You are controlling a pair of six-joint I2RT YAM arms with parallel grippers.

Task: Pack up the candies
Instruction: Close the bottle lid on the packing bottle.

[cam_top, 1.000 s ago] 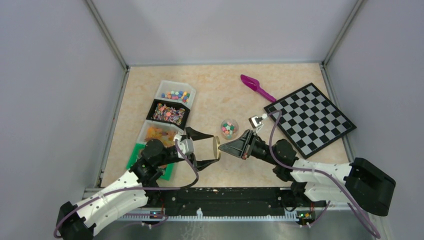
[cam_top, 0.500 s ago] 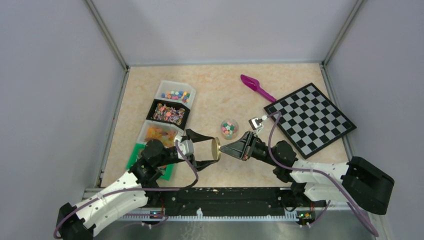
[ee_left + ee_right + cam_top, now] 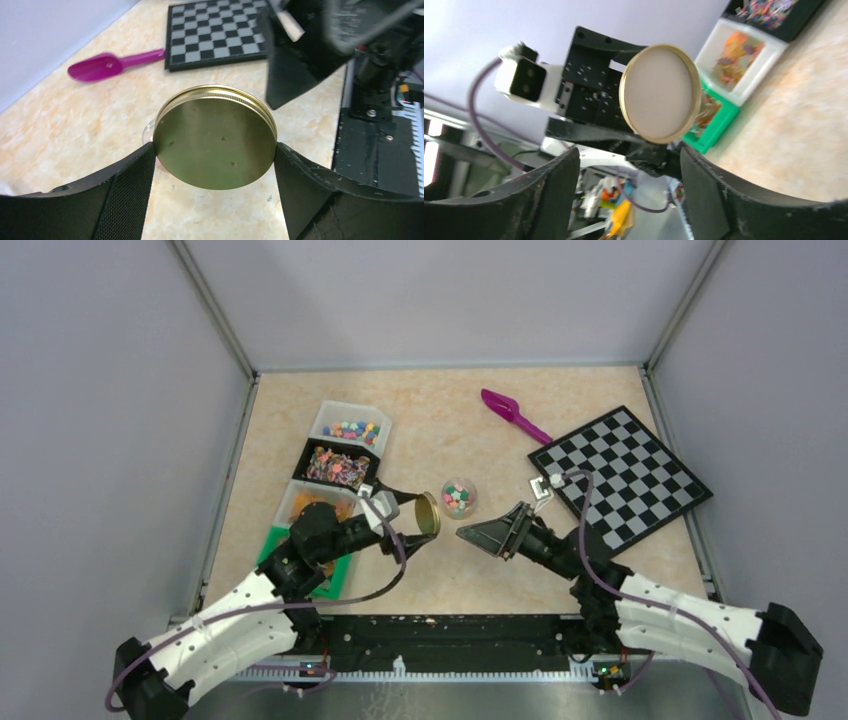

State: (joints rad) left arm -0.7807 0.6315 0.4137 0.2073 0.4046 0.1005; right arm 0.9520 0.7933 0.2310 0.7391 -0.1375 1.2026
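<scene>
A round gold lid (image 3: 429, 514) stands on edge above the table, and my left gripper (image 3: 418, 518) is shut on its rim. In the left wrist view the lid (image 3: 215, 137) fills the gap between both fingers (image 3: 127, 185). Just beyond it a small clear jar (image 3: 459, 497) holds several candies. More candies (image 3: 350, 428) lie in bins on the left. My right gripper (image 3: 482, 534) hangs open to the right of the lid, apart from it. In the right wrist view the lid's cream inner face (image 3: 660, 92) shows ahead of my right gripper (image 3: 629, 165), whose jaws hold nothing.
Four candy bins (image 3: 337, 467) stand in a row at the left, with a green one (image 3: 335, 580) at the near end. A magenta scoop (image 3: 511, 411) lies at the back. A checkerboard (image 3: 620, 477) lies at the right.
The right gripper let go of the lid, opened and drew back to the right. The left gripper closed on the lid and carried it slightly back toward the jar.
</scene>
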